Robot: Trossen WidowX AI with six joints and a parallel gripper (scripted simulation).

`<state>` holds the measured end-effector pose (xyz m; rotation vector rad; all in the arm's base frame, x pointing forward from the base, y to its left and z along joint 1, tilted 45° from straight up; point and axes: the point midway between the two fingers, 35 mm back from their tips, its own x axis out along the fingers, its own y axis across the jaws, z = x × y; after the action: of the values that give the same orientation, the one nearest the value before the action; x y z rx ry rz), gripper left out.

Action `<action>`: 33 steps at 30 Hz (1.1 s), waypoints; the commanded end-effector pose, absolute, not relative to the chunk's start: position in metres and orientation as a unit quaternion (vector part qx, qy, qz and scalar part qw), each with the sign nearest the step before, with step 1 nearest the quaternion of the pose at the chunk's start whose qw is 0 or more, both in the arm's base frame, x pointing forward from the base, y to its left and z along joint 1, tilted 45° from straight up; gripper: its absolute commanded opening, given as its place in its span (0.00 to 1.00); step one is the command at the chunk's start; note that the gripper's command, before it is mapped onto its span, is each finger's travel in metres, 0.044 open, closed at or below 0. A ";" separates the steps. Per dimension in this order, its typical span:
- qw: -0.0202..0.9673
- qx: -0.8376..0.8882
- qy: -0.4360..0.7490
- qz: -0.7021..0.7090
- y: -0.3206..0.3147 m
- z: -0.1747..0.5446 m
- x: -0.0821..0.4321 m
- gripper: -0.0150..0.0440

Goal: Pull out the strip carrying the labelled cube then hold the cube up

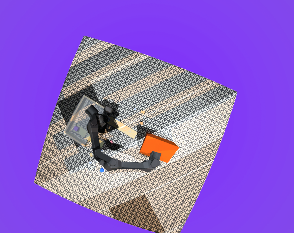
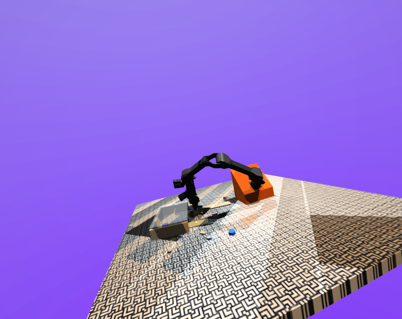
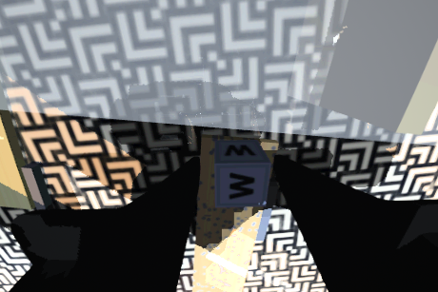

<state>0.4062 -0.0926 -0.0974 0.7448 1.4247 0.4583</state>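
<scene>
The pale speckled strip (image 1: 128, 130) (image 2: 221, 204) (image 3: 219, 274) lies outside the box's open side. The blue cube labelled W (image 3: 242, 185) sits on its far part, just outside the clear lid's edge; the arm hides it in the top and exterior views. My gripper (image 3: 236, 162) (image 2: 195, 209) is low over the strip, one finger on each side of the cube, open: a gap shows at the left finger, while the right fingertip is very near the cube. A second strip (image 1: 99, 143) (image 2: 198, 223) sticks out from the box, with a purple cube (image 1: 76, 128) (image 2: 164, 224) inside, under the lid.
The box (image 1: 74, 114) (image 2: 168, 233) has low walls and a clear lid. The orange block (image 1: 164, 147) (image 2: 241, 181) stands by the arm's base. A pink piece (image 1: 111, 141) and a blue disc (image 1: 101, 170) (image 2: 232, 232) lie near the strips. A low rail (image 3: 263, 225) runs beside the speckled strip.
</scene>
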 end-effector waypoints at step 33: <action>0.666 0.336 0.634 0.202 -0.104 -0.062 0.347 0.25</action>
<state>0.3605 -0.1034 -0.0695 0.7630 1.4271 0.4565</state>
